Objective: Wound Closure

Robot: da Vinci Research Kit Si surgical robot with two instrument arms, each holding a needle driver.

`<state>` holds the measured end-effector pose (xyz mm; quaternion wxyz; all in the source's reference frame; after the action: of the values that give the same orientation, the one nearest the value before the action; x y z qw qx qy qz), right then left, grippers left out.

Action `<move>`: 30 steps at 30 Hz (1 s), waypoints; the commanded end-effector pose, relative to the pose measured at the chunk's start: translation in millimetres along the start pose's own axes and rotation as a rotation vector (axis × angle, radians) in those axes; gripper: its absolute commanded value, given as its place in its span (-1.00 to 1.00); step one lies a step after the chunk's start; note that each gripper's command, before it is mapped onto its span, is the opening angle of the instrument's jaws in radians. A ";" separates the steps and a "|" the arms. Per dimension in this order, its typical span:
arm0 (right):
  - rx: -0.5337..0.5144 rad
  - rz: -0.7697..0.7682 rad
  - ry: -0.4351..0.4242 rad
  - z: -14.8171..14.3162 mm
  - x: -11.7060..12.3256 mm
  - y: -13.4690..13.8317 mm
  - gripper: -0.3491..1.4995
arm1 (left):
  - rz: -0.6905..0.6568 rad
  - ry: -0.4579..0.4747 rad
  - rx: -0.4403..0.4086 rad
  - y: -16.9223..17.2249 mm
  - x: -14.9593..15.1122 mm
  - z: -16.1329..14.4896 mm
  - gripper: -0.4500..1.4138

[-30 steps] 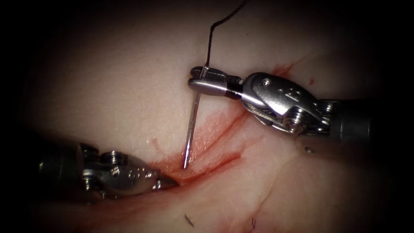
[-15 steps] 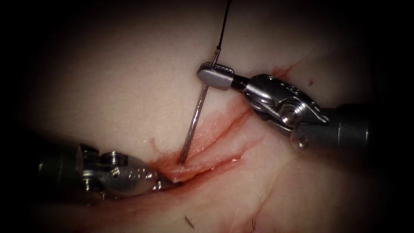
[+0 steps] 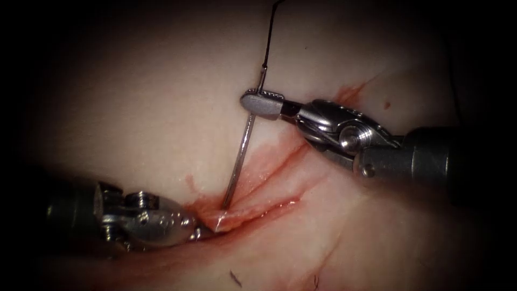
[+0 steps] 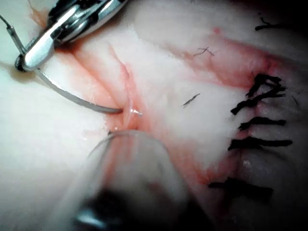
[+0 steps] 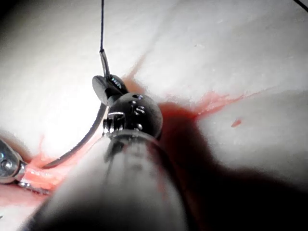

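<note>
Between the closed jaws of the right hand point(image 3: 261, 101) sits the needle point(image 3: 238, 157), gripped near its thread end, with the thread point(image 3: 267, 40) rising away behind the hand. Compared with a second ago, this hand has rolled at the wrist, and the point below it has gone from resting on the red fluid point(image 3: 269, 161) to sinking into the lip of the cut point(image 3: 253, 207) on its left side. Just beyond the point, the left hand point(image 3: 207, 230) stays clamped on the tissue point(image 3: 161, 108) edge, holding it up. I judge the bite only begun.
</note>
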<state>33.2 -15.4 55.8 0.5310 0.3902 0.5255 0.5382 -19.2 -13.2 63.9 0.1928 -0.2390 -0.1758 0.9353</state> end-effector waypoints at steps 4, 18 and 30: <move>-0.006 0.044 -0.019 1.1 -0.5 -0.4 -1.00 | 0.001 0.000 -0.001 0.1 0.1 0.7 -0.86; 0.015 0.115 -0.063 1.8 -2.7 -1.4 -1.00 | 0.001 0.000 0.000 0.1 0.0 0.7 -0.86; 0.011 0.219 -0.081 1.9 -4.1 -2.1 -1.00 | 0.001 0.000 0.000 0.1 -0.1 0.7 -0.87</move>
<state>35.2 -19.7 54.4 0.4891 0.4692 0.4588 0.5745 -19.1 -13.3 63.9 0.1926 -0.2391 -0.1755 0.9354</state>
